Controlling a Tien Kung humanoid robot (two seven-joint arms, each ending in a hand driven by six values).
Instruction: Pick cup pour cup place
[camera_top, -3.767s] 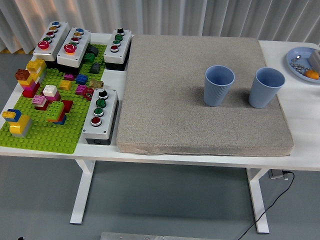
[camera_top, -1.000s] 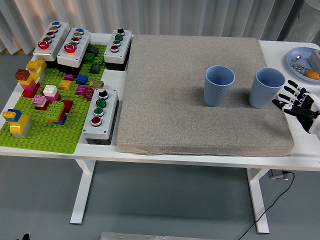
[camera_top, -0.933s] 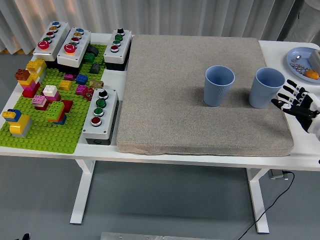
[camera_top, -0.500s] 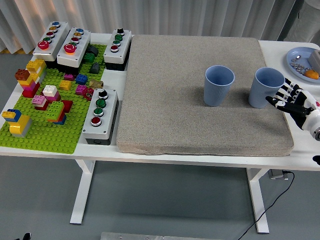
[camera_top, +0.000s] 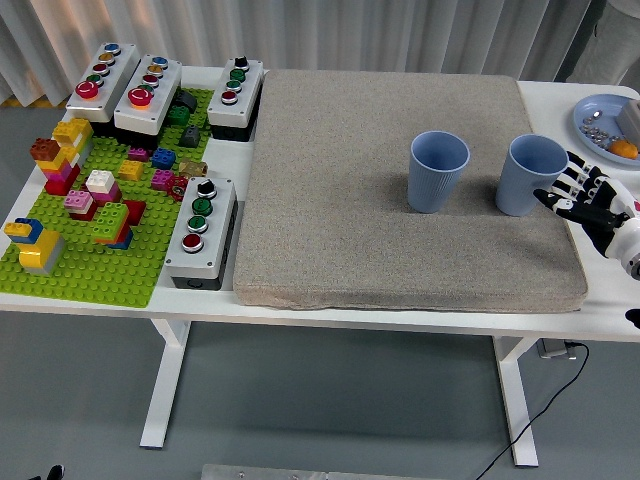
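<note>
Two pale blue ribbed cups stand upright on the grey mat (camera_top: 390, 250). One cup (camera_top: 437, 171) is near the mat's middle right, the other cup (camera_top: 527, 175) near its right edge. My right hand (camera_top: 578, 193) comes in from the right edge, fingers spread, its fingertips touching or just beside the right cup's side without closing around it. Whatever the cups hold is hidden from this angle. No left arm shows.
A green brick baseplate (camera_top: 90, 270) with coloured bricks fills the table's left. Several grey button boxes stand around it, one (camera_top: 202, 232) by the mat's left edge. A blue plate (camera_top: 600, 135) with small items sits at the far right.
My right hand entered from the right and moved left up to the right cup, which has shifted a little to the left. The other cup has not moved.
</note>
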